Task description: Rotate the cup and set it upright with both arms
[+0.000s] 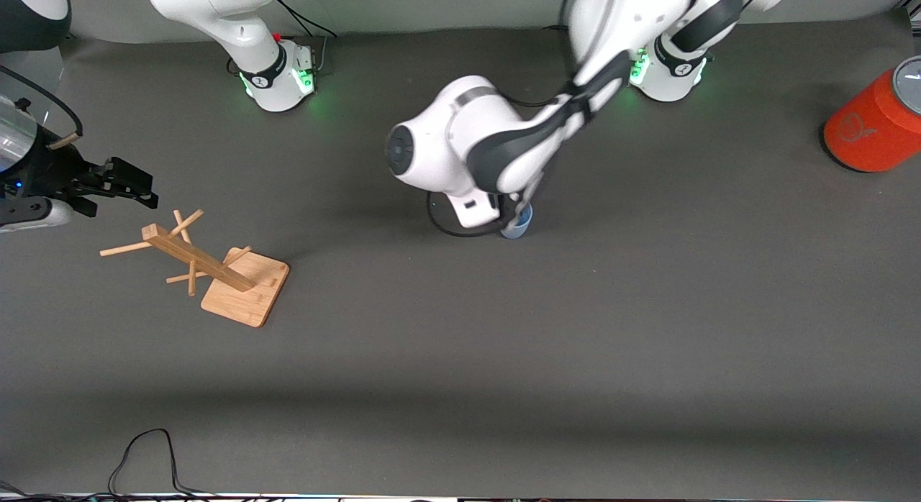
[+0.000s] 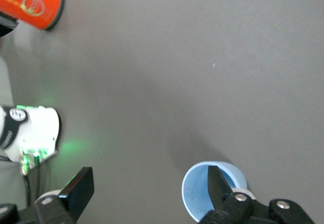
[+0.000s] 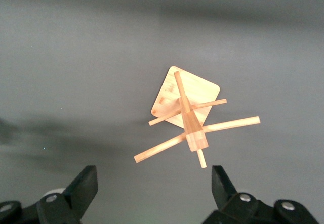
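Note:
The pale-blue cup (image 1: 517, 227) stands on the dark table near the middle, mostly covered by the left arm's hand. In the left wrist view the cup (image 2: 196, 193) shows its open mouth to the camera. My left gripper (image 1: 515, 211) is open and high over it (image 2: 147, 179). One of its fingers (image 2: 218, 184) overlaps the cup in that view, well above it, the other stands well clear of the cup over bare table. My right gripper (image 1: 138, 186) is open and empty (image 3: 154, 177), hovering at the right arm's end of the table, above the wooden rack.
A wooden peg rack (image 1: 216, 270) on a square base stands toward the right arm's end, also seen in the right wrist view (image 3: 186, 114). An orange can (image 1: 874, 131) lies at the left arm's end (image 2: 31, 4). A black cable (image 1: 144, 455) loops at the table's front edge.

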### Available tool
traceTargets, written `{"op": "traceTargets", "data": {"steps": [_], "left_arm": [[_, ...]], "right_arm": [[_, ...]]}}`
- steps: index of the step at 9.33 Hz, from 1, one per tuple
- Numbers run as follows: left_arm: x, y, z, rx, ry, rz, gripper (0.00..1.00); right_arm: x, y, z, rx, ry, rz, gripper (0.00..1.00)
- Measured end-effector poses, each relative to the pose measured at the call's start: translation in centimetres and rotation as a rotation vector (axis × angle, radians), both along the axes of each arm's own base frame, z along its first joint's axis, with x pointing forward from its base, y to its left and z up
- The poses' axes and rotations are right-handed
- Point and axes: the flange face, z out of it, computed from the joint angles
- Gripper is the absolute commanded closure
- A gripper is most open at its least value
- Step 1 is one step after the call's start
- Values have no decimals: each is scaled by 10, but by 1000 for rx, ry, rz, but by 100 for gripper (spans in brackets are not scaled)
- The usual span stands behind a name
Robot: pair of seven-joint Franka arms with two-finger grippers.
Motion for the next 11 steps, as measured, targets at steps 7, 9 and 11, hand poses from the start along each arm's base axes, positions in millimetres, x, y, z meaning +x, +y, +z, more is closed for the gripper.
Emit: {"op": "traceTargets", "data": {"steps": [7,9,11], "left_arm": [[140,424,182,-496,181,-499,0],[94,447,213,-555,168,-667,0],[39,457,220,-573,155,-752,0]], "right_arm": [[0,-15,14,35,-29,-32,0],[0,-20,16,40,-32,-39,0],[0,-15,17,41,-35,-31,0]]}}
